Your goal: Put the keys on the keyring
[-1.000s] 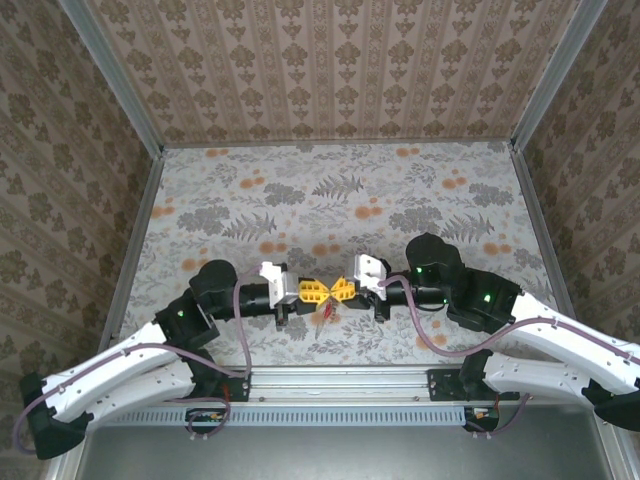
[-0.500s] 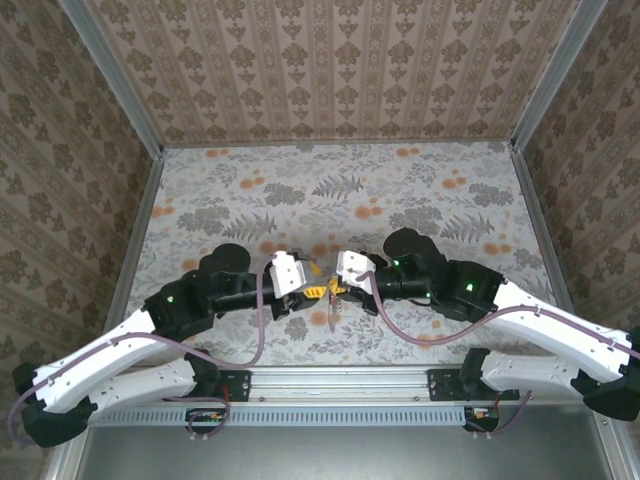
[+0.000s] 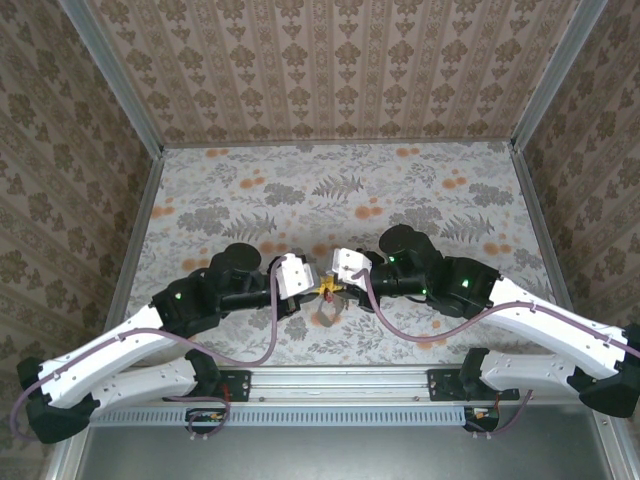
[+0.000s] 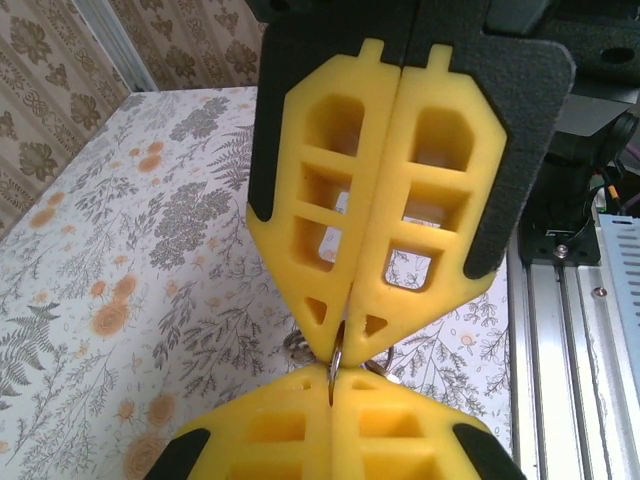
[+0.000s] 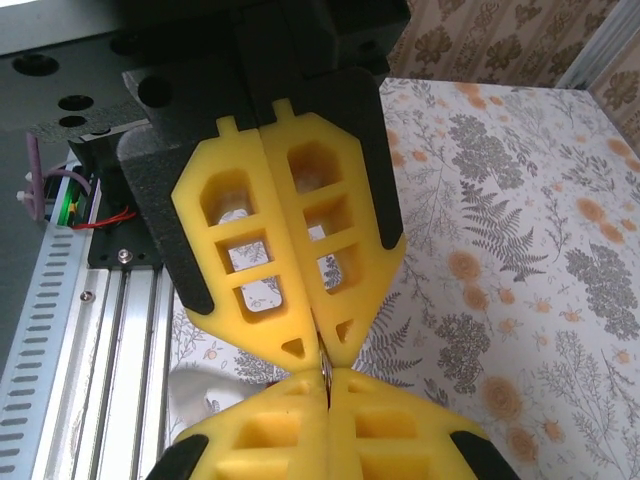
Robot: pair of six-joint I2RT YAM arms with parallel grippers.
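floral tabletop (image 3: pixel 340 190) | patterned back wall (image 3: pixel 330 70) | metal rail (image 3: pixel 340 385) along near edge

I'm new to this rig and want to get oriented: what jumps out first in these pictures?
The left end effector and right end effector meet tip to tip, both shut, over the near middle of the floral table. A thin metal sliver sits where they touch, and the grey keyring loop shows just on their near side.

No legible text, label, brand mark, number or sign appears on any surface in any view.
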